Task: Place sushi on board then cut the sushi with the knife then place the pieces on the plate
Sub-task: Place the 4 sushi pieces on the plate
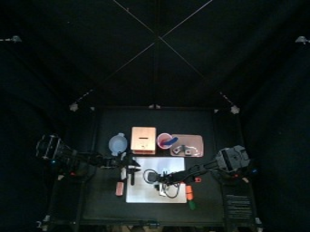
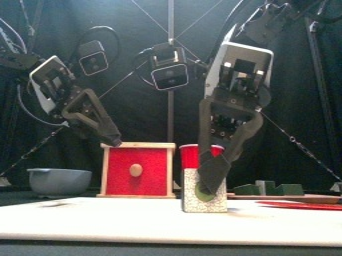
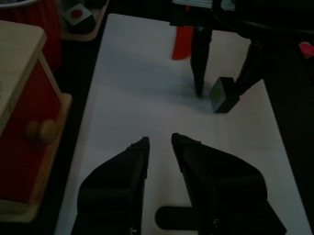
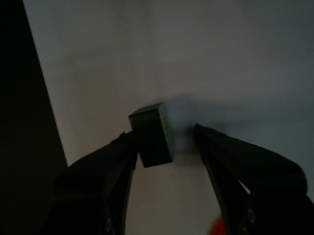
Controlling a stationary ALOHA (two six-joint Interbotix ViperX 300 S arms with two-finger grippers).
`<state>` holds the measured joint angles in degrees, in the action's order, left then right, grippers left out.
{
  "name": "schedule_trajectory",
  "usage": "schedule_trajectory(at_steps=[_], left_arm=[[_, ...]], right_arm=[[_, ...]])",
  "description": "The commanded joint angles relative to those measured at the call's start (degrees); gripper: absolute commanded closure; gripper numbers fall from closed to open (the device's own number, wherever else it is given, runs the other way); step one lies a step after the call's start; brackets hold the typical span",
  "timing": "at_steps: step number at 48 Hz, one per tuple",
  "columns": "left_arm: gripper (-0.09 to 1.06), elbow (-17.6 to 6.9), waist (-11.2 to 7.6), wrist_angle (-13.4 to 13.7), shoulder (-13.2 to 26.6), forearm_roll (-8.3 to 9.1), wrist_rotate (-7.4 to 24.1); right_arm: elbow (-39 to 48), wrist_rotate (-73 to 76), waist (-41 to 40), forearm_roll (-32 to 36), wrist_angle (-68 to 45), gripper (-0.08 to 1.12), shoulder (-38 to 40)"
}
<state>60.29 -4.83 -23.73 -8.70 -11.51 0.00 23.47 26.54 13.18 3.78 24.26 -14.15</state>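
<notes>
- Survey from above: found white cutting board (image 1: 151, 198) at the table's front. Judged sushi-on-board step done and transfer to plate not yet done. Made out dark green pieces on pink tray (image 1: 201, 145) behind the board.
- Same view, containers: noted red cup (image 1: 166, 140) at the tray's left end, wooden box (image 1: 143, 138) and blue-grey bowl (image 1: 118, 142) further left. Could not identify the cup's contents; made out nothing in the bowl.
- From the front: found right gripper (image 2: 205, 188) set low over one sushi piece (image 2: 203, 200) standing alone on the board, so judged cutting at least begun. Found left gripper (image 2: 110, 137) hanging clear, up and to the left. Noted dark green blocks (image 2: 261, 188) low at the right, on the tray.
- From the left wrist: found left jaws slightly parted over bare board, holding nothing. Noted red item (image 3: 182, 41) lying beyond the right gripper, possibly the knife, unconfirmed.
- From the right wrist: found right jaws spread around the piece, one touching it, the other just clear, not pinching.
</notes>
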Motion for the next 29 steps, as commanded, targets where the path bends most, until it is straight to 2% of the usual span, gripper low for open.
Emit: schedule_trajectory(at_steps=[1, 8, 18, 29], left_arm=[[0.28, -0.5, 0.18, -0.3, -0.3, 0.0, 0.2], [0.28, -0.5, 0.18, -0.3, -0.3, 0.0, 0.2], [0.28, -0.5, 0.18, -0.3, -0.3, 0.0, 0.1], [0.28, -0.5, 0.18, -0.3, -0.3, 0.0, 0.3]], right_arm=[[-1.4, 0.0, 0.0, 0.4, 0.0, 0.3, 1.4], [-1.0, 0.3, -0.3, 0.6, 0.7, 0.39, 2.1], [1.0, 0.4, -1.5, 0.1, 4.7, 0.39, 5.8], [5.5, 0.4, -5.4, 0.0, 7.6, 0.39, 14.5]])
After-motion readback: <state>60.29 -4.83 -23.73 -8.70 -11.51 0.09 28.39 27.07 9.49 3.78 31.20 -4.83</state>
